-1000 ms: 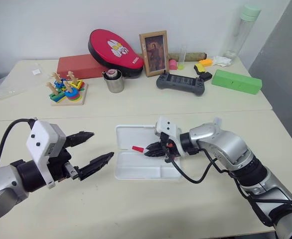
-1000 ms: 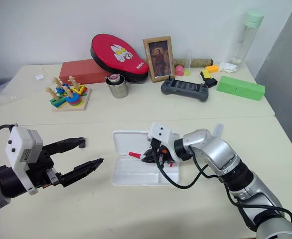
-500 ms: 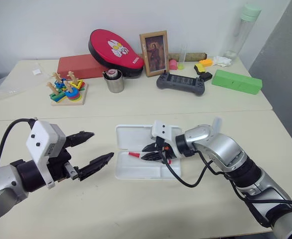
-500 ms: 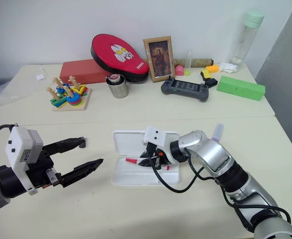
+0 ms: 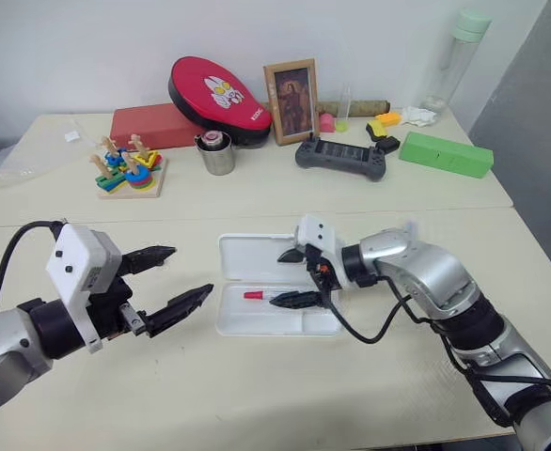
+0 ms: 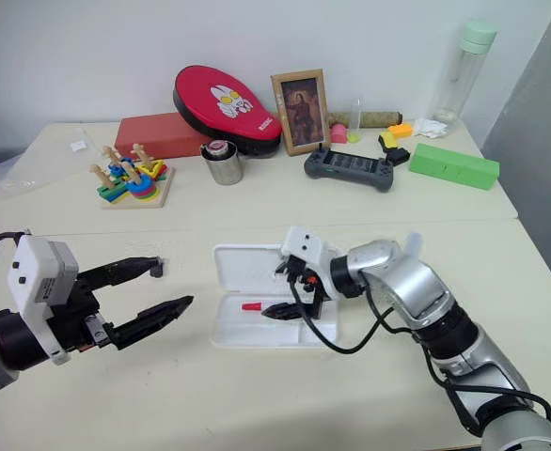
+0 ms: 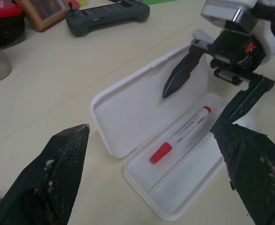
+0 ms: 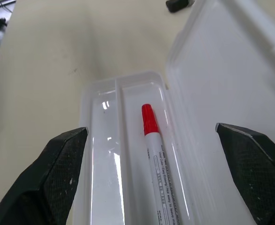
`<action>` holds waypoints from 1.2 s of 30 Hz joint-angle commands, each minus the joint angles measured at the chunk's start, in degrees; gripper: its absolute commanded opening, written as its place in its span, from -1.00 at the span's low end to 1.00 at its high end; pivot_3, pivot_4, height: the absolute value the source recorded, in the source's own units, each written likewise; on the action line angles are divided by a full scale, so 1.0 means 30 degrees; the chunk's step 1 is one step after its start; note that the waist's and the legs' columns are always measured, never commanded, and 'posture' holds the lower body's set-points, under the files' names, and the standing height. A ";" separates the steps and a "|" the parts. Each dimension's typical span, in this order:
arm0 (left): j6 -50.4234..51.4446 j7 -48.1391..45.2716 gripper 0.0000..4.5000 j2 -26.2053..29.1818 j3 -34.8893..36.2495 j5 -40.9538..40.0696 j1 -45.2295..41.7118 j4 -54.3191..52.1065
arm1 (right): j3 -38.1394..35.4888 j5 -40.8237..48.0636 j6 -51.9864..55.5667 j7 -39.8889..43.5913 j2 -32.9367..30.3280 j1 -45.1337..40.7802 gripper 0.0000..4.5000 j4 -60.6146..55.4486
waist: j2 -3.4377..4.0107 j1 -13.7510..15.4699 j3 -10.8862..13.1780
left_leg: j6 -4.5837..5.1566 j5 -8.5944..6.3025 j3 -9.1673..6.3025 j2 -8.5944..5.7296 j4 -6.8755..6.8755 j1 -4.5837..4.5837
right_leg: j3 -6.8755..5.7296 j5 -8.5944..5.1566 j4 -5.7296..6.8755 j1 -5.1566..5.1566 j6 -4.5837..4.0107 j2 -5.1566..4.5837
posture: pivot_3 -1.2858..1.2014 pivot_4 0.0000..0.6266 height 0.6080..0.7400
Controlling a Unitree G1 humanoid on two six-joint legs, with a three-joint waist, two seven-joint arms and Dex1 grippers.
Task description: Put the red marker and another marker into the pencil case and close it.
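Red-capped, slim white-barrelled marker [image 5: 268, 295] lies loose in the inner tray of the flat white plastic pencil case [image 5: 240, 322], whose hinged lid is folded flat on the cream table [image 5: 257, 395]; in the left eye view the right gripper [image 5: 292, 278] hangs just above the marker's tail end with its two black fingers spread wide, one over the lid and one over the tray, grasping nothing. The left gripper [image 5: 167, 281] hovers to the left of the case, apart from it, its fingers likewise spread and empty. At the right arm's elbow a pale lilac stub [image 5: 406, 232] sticks up, mostly hidden behind the arm, too little of it visible to name. The right eye view gives the same layout, with the marker's red cap [image 6: 252, 306] pointing toward the left gripper. From the left wrist view the marker is seen whole, lying lengthwise in the wider compartment beside a narrow divider, the right gripper's fingers clear of the barrel and above it. In the right wrist view the marker is cut off at the picture's edge, so only the cap and part of the printed barrel show, between that gripper's two parted fingertips [image 8: 64, 164].
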 commanded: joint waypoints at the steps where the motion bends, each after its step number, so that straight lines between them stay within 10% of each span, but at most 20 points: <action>1: -0.0081 -0.0122 1.00 -0.0103 0.0373 -0.0370 -0.0075 -0.0050 | -0.2115 0.1687 0.0682 0.0310 -0.0359 -0.0136 0.99 -0.1567 | -0.0001 0.0001 -0.0001 | 0.0000 0.0000 0.0000 0.0001 0.0000 0.0000 | -0.0001 0.0000 0.0000 0.0001 0.0000 0.0000 | 0.03 -0.52 1.00; 16: -0.0021 -0.0874 1.00 0.0154 0.0461 -0.1278 0.0080 -0.0439 | -0.7981 0.6579 0.2401 -0.0655 -0.2635 0.0865 0.99 -0.2998 | -0.0007 0.0035 0.0003 | 0.0004 0.0001 0.0003 0.0001 -0.0003 -0.0003 | 0.0005 -0.0014 0.0005 -0.0009 -0.0014 0.0002 | 0.03 -0.52 1.00; 36: 0.0312 -0.3291 1.00 0.1787 0.1601 -0.1154 0.0442 -0.0855 | -0.7263 0.0725 0.4770 -0.8208 -0.4289 0.0663 0.99 0.1916 | -0.0006 0.0001 0.0006 | 0.0008 0.0005 0.0022 0.0000 -0.0097 -0.0050 | 0.0033 -0.0034 0.0005 -0.0138 -0.0052 0.0004 | 0.03 -0.52 1.00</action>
